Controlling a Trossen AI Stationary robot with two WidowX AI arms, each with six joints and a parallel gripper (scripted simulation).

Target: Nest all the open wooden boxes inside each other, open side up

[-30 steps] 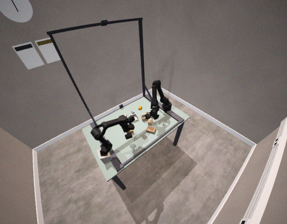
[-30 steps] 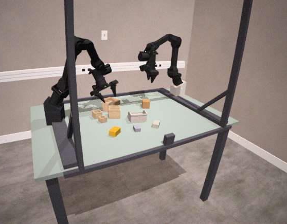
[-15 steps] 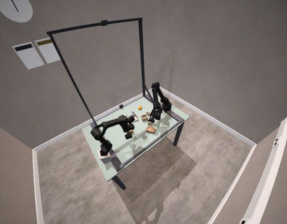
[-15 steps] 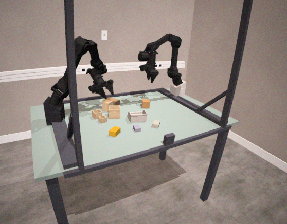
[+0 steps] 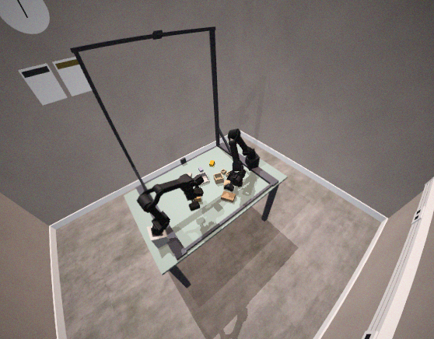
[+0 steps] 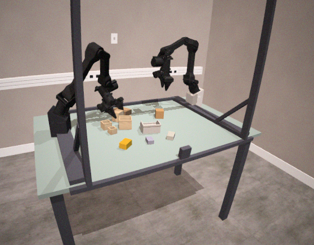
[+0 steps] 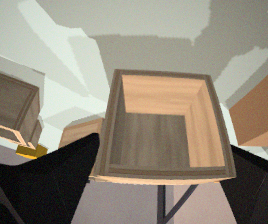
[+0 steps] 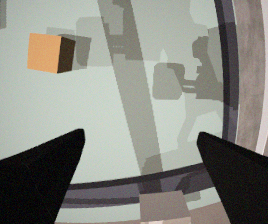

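Wooden boxes (image 5: 218, 178) (image 6: 125, 125) (image 7: 215, 120): no nesting seen; all nesting apparently left. Left claw (image 5: 229, 186) (image 6: 119, 113) (image 7: 165, 140) spread near boxes, gripping nothing. Right claw (image 5: 196, 199) (image 6: 165, 88) (image 8: 141, 132) spread, idle above table (image 5: 178, 211) (image 6: 196, 126) (image 8: 110, 125).

On the surface, a lavender block (image 5: 201, 169) (image 6: 149, 140) lies between a yellow block (image 5: 211, 163) (image 6: 125, 144) (image 7: 32, 151) and a cream block (image 6: 170, 135). Near them stands a pale open bin (image 5: 204, 178) (image 6: 150, 128), apart from an orange cube (image 5: 198, 198) (image 6: 159, 113) (image 8: 44, 53).

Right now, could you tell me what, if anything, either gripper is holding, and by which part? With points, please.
Nothing is held. The left gripper (image 5: 229, 183) (image 6: 119, 112) (image 7: 154, 141) is open around a box (image 5: 226, 181) (image 7: 152, 142); the right gripper (image 5: 194, 203) (image 6: 164, 87) (image 8: 142, 137) is open, away from the boxes.
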